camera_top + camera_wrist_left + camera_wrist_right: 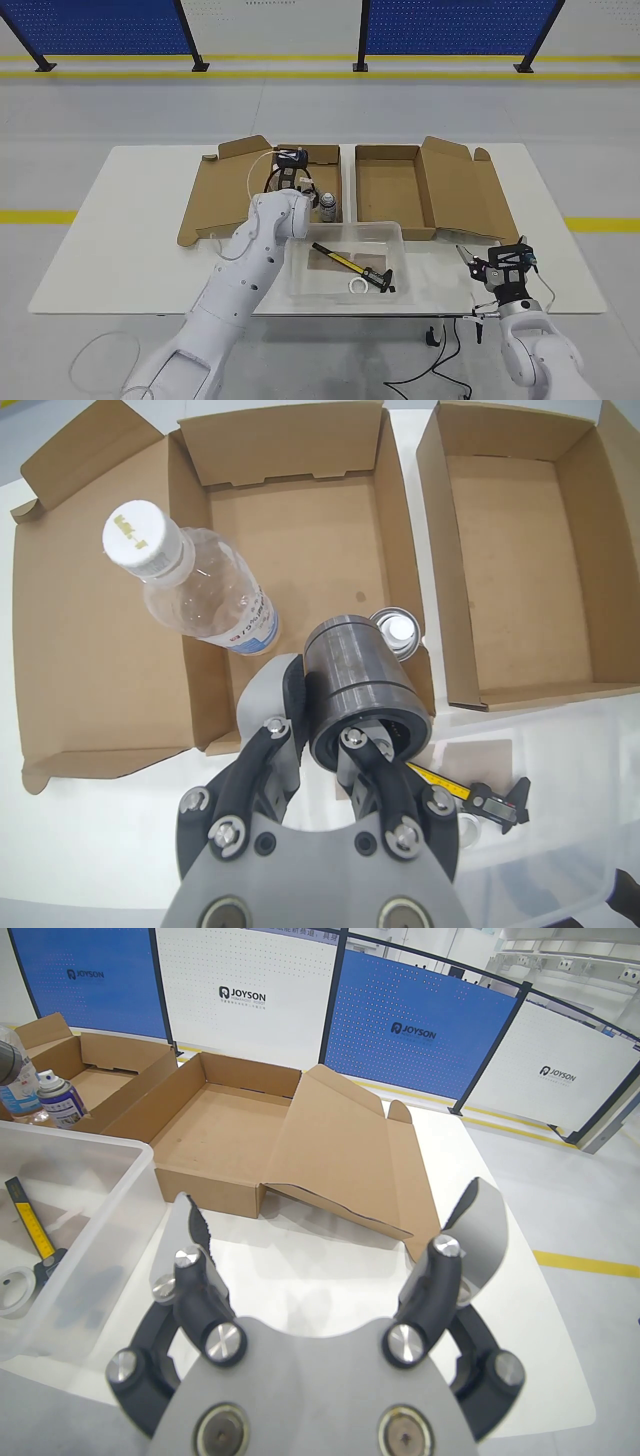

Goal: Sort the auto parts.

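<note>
The left gripper [342, 720] is clamped on a metal cylinder [357, 670], its long axis pointing straight out from it, above the near corner of the left-hand cardboard box [310, 535] beside a spray can [397, 632]; the right gripper [335, 1223] hangs wide open, well apart.

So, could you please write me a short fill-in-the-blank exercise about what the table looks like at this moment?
The left gripper is ___ on the metal cylinder.
Unlike it, the empty right gripper is ___.
The clear bottle has a ___ cap.
The caliper has a ___ scale.
Missing words: shut; open; white; yellow.
</note>
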